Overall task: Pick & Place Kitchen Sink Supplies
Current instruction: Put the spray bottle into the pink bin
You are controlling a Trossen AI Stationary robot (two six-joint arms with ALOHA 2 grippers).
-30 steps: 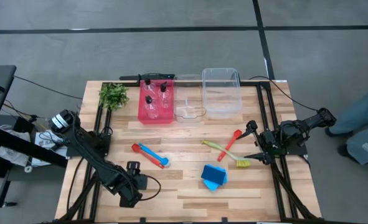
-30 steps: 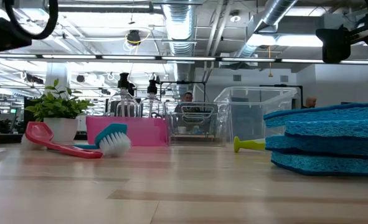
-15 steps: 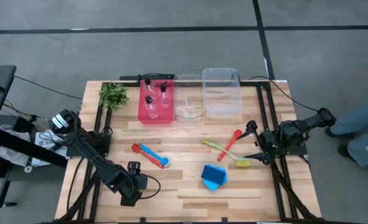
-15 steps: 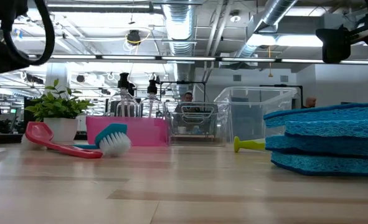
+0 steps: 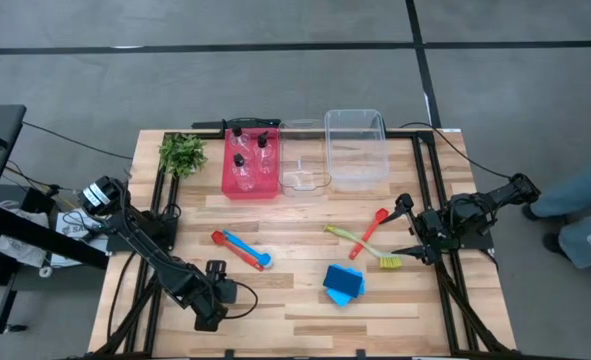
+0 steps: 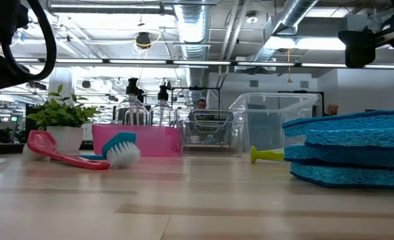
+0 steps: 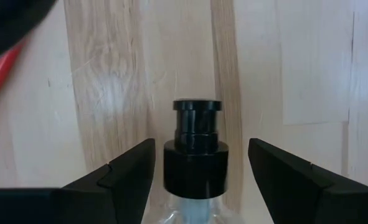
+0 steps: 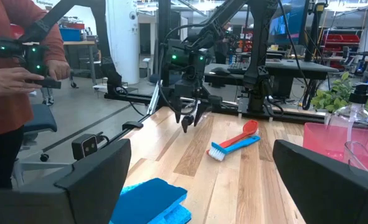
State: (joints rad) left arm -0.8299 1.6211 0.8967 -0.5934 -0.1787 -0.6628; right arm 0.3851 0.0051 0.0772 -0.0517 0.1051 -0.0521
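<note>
The wooden table carries a clear bin and a red bin side by side at the far edge. The red bin holds standing bottles.

Left gripper: low over the near left part of the table. Its part-open fingers are around a bottle, whose black cap points out past the fingertips.

Right gripper: at the right edge, spread wide and holding nothing.

Stacked blue sponges lie near centre-right. The plant stands at the far left corner.

A yellow-green brush and a red utensil lie crossed just beside the right gripper. A red utensil and blue brush pair lies left of centre.
</note>
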